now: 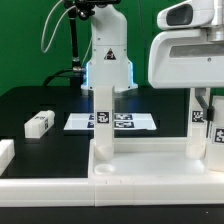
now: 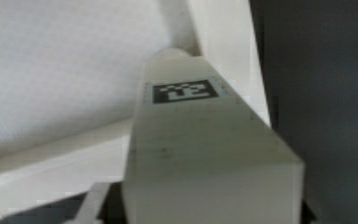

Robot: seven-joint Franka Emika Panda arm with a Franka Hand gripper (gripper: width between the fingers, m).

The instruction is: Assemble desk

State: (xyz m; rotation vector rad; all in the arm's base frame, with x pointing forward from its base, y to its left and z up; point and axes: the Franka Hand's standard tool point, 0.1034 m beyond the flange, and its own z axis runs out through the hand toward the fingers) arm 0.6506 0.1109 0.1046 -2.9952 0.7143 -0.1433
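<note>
Exterior view: rimmed white tabletop point(image 1: 140, 168) lies upside down at the near edge of the black table point(image 1: 40, 100), long axis running across the view from left to right. One tagged leg point(image 1: 104, 120) stands upright in the corner socket on the exterior view's left, long axis vertical, tag facing the camera. A second leg point(image 1: 203, 118) stands upright at the exterior view's right, under the gripper point(image 1: 203, 95) hanging from the big white wrist housing. A loose leg point(image 1: 39, 123) lies flat on the table at the exterior view's left, well apart from the tabletop. Marker board point(image 1: 110, 121) lies flat behind the tabletop, in front of the arm base point(image 1: 108, 60).

Wrist view: a leg point(image 2: 197, 140) fills the frame, long axis pointing away from the camera, tag at its far end near the tabletop rim point(image 2: 229, 50). Fingers look closed on this leg, though blur leaves contact a bit uncertain.
</note>
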